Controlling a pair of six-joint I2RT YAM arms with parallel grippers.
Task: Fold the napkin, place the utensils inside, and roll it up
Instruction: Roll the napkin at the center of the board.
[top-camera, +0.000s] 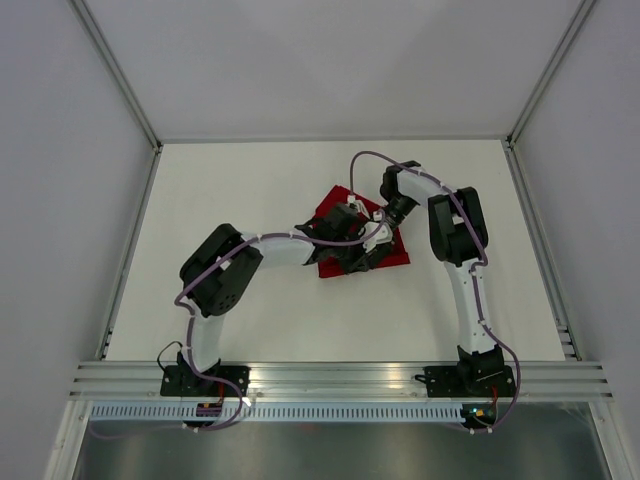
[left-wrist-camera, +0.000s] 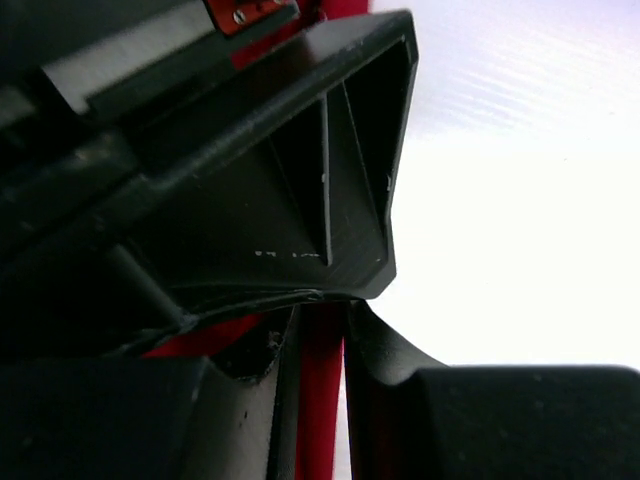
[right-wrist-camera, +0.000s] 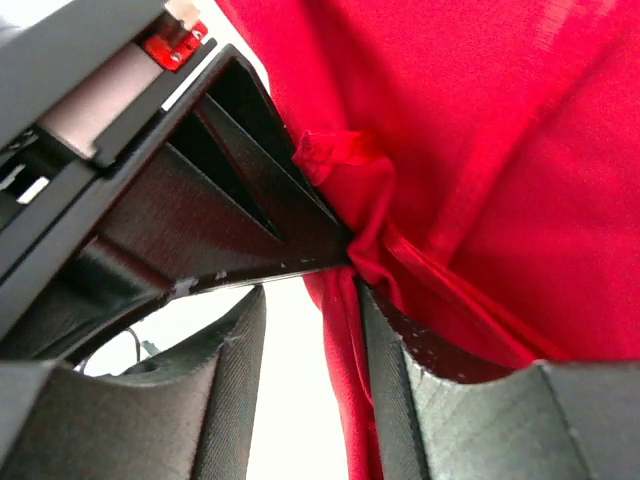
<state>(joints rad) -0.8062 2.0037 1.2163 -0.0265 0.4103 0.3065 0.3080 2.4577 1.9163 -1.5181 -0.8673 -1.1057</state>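
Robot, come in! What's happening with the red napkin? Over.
Left gripper shut on napkin. Right gripper at the napkin, grip unclear. Rumpled napkin on table under both. No utensils seen.

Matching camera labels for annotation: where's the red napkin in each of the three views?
Top external: napkin mid-table, mostly hidden.
Left wrist: thin red strip bottom centre, below the left claw.
Right wrist: fills upper right, bunched at the right claw.
Shared landmark: white table, beside the cloth in every view.
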